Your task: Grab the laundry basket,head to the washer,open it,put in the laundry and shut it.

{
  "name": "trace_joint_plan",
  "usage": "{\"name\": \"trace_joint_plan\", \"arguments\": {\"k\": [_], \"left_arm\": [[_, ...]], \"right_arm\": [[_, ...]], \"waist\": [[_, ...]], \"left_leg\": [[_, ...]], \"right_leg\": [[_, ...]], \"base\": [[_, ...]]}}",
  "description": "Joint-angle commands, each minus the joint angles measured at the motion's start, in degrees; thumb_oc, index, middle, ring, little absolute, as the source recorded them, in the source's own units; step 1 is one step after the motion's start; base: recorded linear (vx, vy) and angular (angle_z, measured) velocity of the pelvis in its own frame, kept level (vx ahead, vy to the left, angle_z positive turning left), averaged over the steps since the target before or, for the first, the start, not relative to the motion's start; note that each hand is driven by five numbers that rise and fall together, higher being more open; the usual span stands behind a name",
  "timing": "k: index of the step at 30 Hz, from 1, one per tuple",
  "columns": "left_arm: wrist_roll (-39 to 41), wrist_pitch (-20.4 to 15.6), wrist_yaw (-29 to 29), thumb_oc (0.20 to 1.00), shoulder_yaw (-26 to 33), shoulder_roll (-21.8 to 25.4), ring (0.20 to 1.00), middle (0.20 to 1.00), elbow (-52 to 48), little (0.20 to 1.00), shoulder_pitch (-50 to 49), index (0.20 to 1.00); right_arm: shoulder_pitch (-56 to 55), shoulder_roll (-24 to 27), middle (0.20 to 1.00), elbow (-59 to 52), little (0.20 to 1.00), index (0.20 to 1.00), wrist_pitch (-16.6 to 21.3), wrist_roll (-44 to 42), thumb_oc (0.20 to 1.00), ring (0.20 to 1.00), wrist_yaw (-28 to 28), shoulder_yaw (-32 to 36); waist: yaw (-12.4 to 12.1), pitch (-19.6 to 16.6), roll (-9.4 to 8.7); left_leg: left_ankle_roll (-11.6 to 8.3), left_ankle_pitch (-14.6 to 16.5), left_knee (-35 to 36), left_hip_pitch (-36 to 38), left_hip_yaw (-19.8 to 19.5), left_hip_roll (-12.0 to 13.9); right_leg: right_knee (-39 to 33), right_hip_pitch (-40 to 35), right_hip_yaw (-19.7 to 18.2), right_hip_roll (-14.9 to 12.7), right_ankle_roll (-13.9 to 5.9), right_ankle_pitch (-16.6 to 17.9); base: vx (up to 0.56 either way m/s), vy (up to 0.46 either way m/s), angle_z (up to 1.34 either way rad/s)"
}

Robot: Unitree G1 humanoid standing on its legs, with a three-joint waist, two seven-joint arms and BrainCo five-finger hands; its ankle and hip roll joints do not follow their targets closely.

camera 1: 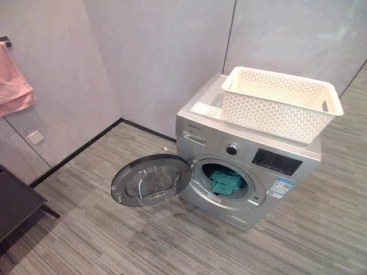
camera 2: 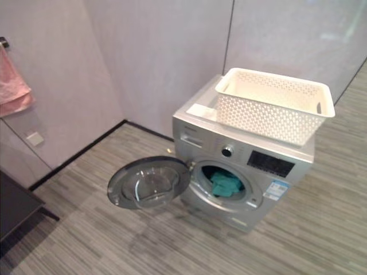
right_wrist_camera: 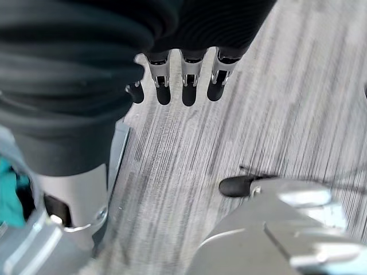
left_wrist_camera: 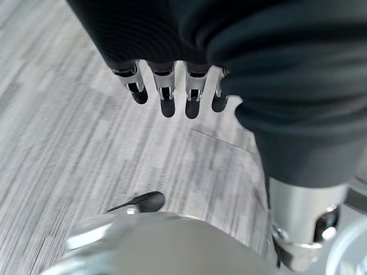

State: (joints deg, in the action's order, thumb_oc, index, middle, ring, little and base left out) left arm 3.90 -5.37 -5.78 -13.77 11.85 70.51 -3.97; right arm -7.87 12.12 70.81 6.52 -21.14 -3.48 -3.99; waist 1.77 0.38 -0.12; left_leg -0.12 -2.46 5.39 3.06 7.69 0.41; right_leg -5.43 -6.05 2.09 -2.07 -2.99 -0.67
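The washer [camera 1: 246, 166] stands on the floor [camera 1: 172, 240] against the wall, its round door [camera 1: 150, 180] swung wide open to its left and lying low over the floor. Teal laundry [camera 1: 225, 179] sits inside the drum, showing through the opening. The white basket [camera 1: 279, 102] rests on the washer's top, toward its right rear corner, and looks empty.

What seems left is shutting the door. It is a rigid, hinged ring of metal with a glass bowl, fairly heavy but free-swinging; its smooth rim is likely slippery, so a flat push on the outer rim, far from the hinge, should serve better than a pinch. The laundry is soft and light, and appears to lie clear of the opening's edge, though a stray fold could catch in the seal.

Both hands hang down over the floor, holding nothing. The left hand [left_wrist_camera: 166, 91] has its fingers straight and relaxed, pointing downward. The right hand [right_wrist_camera: 183, 83] is the same, with a corner of the washer and the teal cloth close beside that arm.
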Motion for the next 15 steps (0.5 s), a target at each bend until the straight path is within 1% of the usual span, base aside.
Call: {"name": "trace_joint_plan", "arguments": {"k": [1, 6, 15], "left_arm": [[-0.73, -2.4, 0.43, 1.0, -0.19, -1.53, 1.0, 1.0, 2.05, 1.0, 4.4, 1.0], [0.77, -2.85, 0.53, 1.0, -0.71, -1.74, 1.0, 1.0, 1.8, 1.0, 5.8, 1.0], [0.89, -2.51, 0.82, 1.0, 0.75, -1.9, 1.0, 1.0, 4.5, 1.0, 5.03, 1.0]], "right_arm": [[1.84, 2.1, 1.0, 2.83, 1.0, 1.0, 1.55, -2.58, 1.0, 1.0, 0.58, 0.78], [1.83, 2.84, 1.0, 3.95, 1.0, 1.0, 1.01, -2.15, 1.0, 1.0, 0.32, 1.25], [1.93, 2.58, 1.0, 3.25, 1.0, 1.0, 1.22, -2.6, 1.0, 1.0, 0.5, 1.21]], "waist": [[1.45, -1.44, 0.45], [2.72, -1.58, 0.98], [2.33, -1.81, 0.83]], "left_leg": [[-0.63, 4.33, -0.39, 0.38, -3.21, -0.66], [-0.51, 4.94, -0.39, 0.96, -1.62, -0.64], [-0.61, 5.15, -0.39, 1.36, -2.03, -0.76]], "right_leg": [[3.08, 2.01, -1.28, -0.84, -3.53, -1.59], [3.18, 2.46, -2.88, -0.87, -3.63, -1.29], [2.98, 1.64, -2.05, -1.19, -3.6, -1.58]], "base": [[0.03, 0.029, -0.29], [0.03, 0.031, -0.28], [0.03, 0.013, -0.04]]}}
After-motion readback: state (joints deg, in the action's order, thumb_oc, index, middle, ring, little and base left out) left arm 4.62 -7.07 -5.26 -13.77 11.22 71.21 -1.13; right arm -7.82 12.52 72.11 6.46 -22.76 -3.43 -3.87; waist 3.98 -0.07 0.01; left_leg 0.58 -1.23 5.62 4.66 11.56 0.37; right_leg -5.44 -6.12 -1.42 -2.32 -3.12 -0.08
